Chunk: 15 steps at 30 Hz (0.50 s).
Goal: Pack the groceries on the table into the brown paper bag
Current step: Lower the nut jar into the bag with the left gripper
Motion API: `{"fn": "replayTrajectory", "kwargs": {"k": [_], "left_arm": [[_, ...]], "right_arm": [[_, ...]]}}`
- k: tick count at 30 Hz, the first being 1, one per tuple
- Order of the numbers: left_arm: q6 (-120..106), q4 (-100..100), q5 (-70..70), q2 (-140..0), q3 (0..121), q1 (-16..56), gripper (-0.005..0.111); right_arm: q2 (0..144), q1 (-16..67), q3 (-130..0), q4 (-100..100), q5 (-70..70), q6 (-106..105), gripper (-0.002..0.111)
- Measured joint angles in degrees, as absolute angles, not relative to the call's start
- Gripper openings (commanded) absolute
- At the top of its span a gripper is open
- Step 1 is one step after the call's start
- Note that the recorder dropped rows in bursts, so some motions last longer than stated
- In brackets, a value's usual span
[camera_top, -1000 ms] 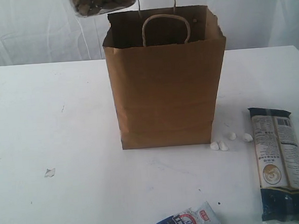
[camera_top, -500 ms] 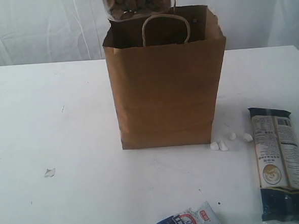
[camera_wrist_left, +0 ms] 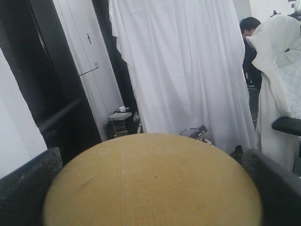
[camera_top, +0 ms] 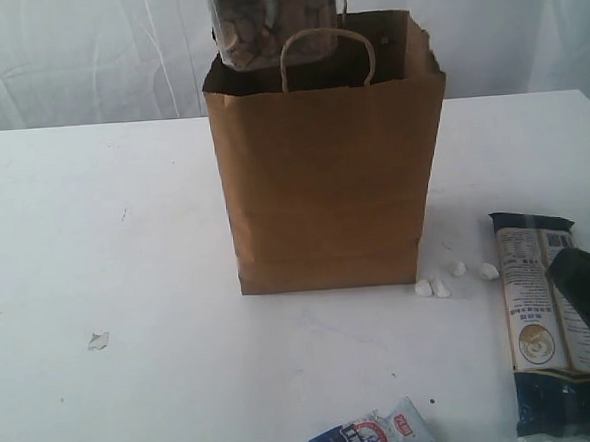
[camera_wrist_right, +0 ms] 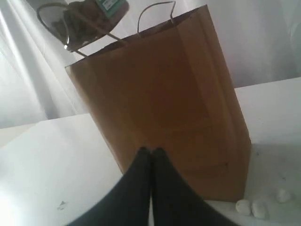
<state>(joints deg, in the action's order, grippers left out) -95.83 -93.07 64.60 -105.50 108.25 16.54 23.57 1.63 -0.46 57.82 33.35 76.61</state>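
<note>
Left pincer point(camera_wrist_left: 150, 190), grasping: its two dark padded fingers point(camera_wrist_left: 28, 186) flank the round tan lid point(camera_wrist_left: 153, 165) of a clear glass jar point(camera_top: 263, 28) filled with brown pieces. The jar hangs at the open mouth of the tall kraft-brown paper bag point(camera_top: 328, 179), toward its left side. Whether its base has passed below the rim cannot be told. The bag stands upright mid-counter, with its twisted loop handles raised.

Right pincer point(camera_wrist_right: 151, 151), clenched: its black tips are pressed together with nothing between them, low over the white counter point(camera_top: 129, 291) and facing the bag.

On the counter, right of the bag, lies a long dark packet with a pale label point(camera_top: 543, 311). A small blue-and-white packet point(camera_top: 373, 435) lies at the near edge. A few white pebble-like bits point(camera_top: 434, 287) rest beside the bag's right corner.
</note>
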Motion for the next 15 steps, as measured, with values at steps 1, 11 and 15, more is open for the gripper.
{"fn": "replayTrajectory", "kwargs": {"k": [1, 11, 15], "left_arm": [[-95.9, -92.9, 64.6, -105.5, 108.2, 16.5, 0.000], [-96.8, -87.8, 64.6, -105.9, 108.2, 16.5, 0.000], [-96.6, -87.3, 64.6, -108.4, 108.2, 17.0, 0.000]], "right_arm": [[23.6, 1.6, -0.5, 58.4, 33.4, 76.9, 0.000], [23.6, 1.6, -0.5, 60.3, 36.2, 78.4, 0.000], [23.6, 1.6, -0.5, 60.4, 36.6, 78.4, 0.000]]}}
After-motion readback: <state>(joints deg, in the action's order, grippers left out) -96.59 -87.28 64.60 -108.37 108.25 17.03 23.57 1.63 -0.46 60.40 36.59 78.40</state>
